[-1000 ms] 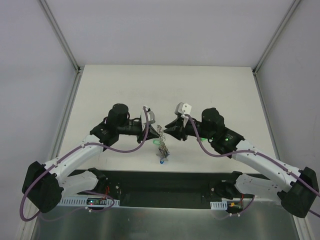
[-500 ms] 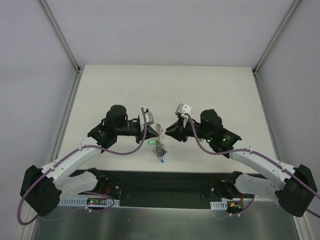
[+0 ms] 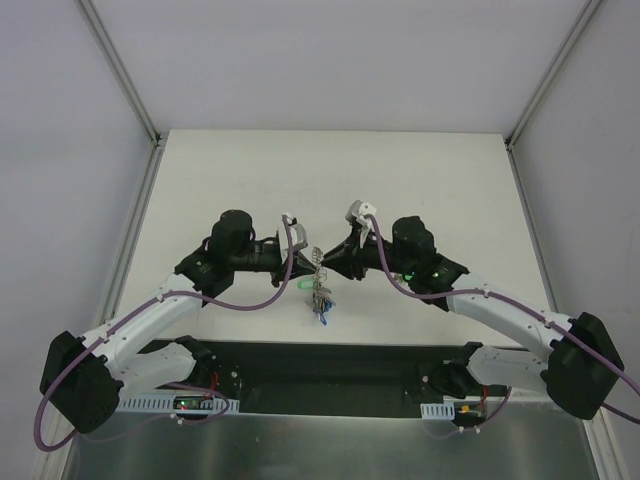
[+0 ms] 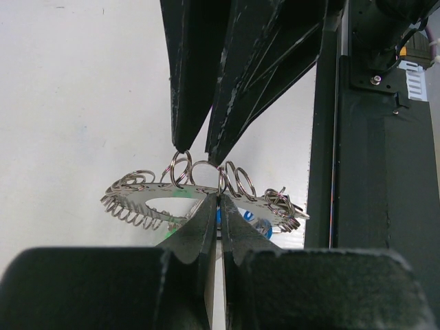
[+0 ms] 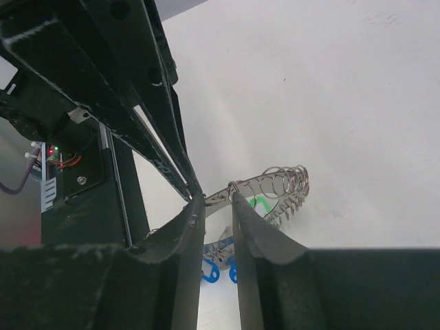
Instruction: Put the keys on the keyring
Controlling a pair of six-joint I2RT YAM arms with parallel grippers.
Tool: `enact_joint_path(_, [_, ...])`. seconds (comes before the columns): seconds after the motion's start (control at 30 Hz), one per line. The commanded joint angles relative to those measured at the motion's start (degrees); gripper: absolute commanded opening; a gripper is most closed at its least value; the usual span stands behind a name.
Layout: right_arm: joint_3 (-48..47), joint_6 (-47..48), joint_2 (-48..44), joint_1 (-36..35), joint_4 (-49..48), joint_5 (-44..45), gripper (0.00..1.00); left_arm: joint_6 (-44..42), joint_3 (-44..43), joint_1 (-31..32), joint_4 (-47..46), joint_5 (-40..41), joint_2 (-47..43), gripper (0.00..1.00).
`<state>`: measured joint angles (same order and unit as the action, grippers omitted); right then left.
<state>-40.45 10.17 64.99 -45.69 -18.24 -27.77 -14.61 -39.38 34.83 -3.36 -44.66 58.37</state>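
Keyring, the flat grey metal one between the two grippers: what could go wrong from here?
The left gripper pinches the flat grey toothed keyring only at its rim, so it may twist or slip. The right gripper straddles the rim close to the left one; the two could collide. The hanging blue-headed keys might snag.

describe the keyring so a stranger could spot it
Above the white table, look where the two arms meet. The keyring is pinched there by the left gripper: a flat grey ring fringed with wire loops, green and blue key heads dangling below.
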Motion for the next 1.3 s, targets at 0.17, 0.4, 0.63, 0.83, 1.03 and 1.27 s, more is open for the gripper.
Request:
enact_joint_path(0.17, [-4.63, 0.72, 4.09, -0.63, 5.21, 6.39, 0.26, -1.91, 0.96, 0.24, -3.67, -0.07, -4.14, 0.00])
enact_joint_path(0.4, [-6.92, 4.59, 3.56, -0.45, 15.68, 20.56, 0.26, -2.35, 1.93, 0.24, -4.64, 1.42, -5.90, 0.00])
enact_joint_path(0.63, [-2.45, 4.59, -1.53, -0.45, 7.44, 10.39, 0.26, -2.26, 2.28, 0.24, -5.26, 1.25, -5.46, 0.00])
enact_joint_path(0.83, [-0.16, 6.26, -3.91, 0.07, 3.74, 0.81, 0.27, -1.82, 2.37, 0.24, -5.70, 0.63, -5.46, 0.00])
enact_joint_path(1.03, [-0.16, 7.49, -2.42, 0.34, 2.95, -5.88, 0.30, -1.30, 2.81, 0.24, -6.66, 0.11, -6.25, 0.00])
enact_joint_path(1.27, [-0.42, 7.67, -1.01, 0.34, 2.16, -9.23, 0.31, -0.77, 2.99, 0.24, -7.37, -0.60, -6.78, 0.00])
